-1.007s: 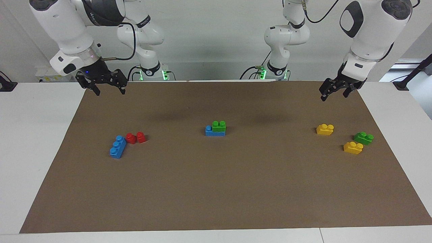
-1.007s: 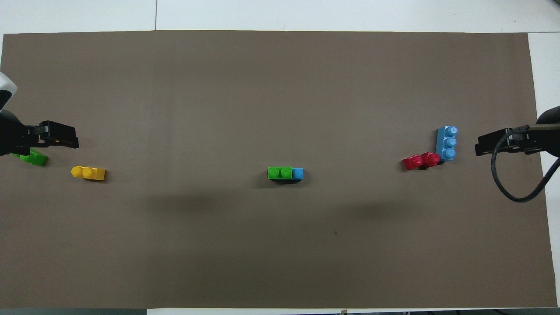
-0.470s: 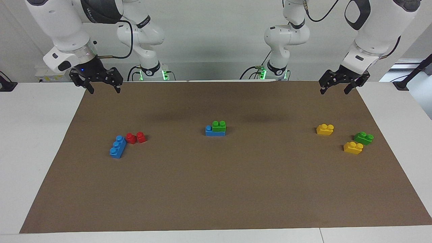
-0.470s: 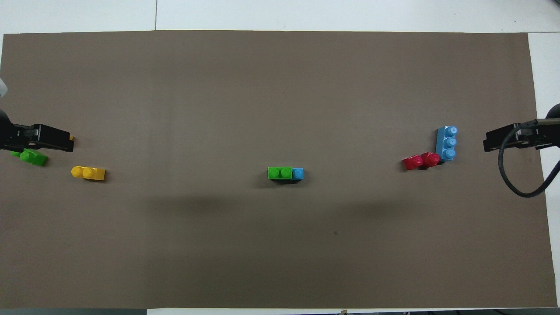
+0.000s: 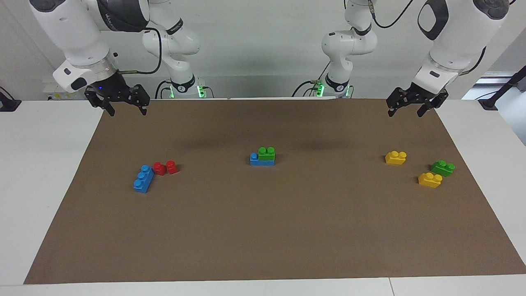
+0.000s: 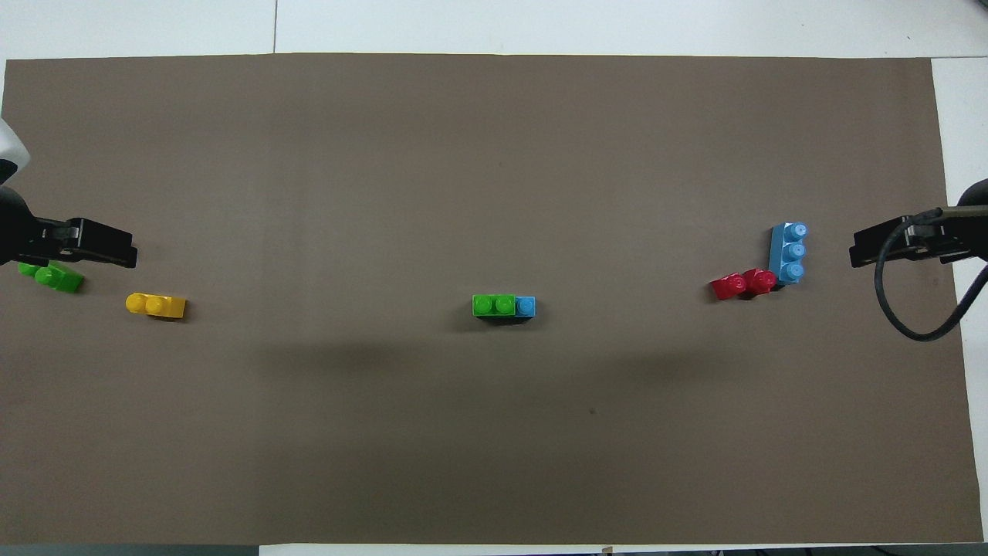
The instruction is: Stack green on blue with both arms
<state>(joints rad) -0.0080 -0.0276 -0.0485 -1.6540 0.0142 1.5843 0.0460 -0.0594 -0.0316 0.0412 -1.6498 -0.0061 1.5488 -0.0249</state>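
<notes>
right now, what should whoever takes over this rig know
Left end effector: open, empty, raised over the mat's edge at its own end.
Right end effector: open, empty, raised over the mat's edge at its end.
Green brick sits on the blue brick mid-mat, one blue stud uncovered.
Spare green brick lies by two yellow bricks; spare blue brick by the red brick.
Done: stack looks made. Left: nothing obvious.

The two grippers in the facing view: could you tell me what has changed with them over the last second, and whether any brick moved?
Both arms stayed nearly still over the two ends of the mat. The right gripper and left gripper are open and empty; nothing was grasped or released. The green brick stayed stacked on the blue brick at mid-mat, and no other brick moved.
</notes>
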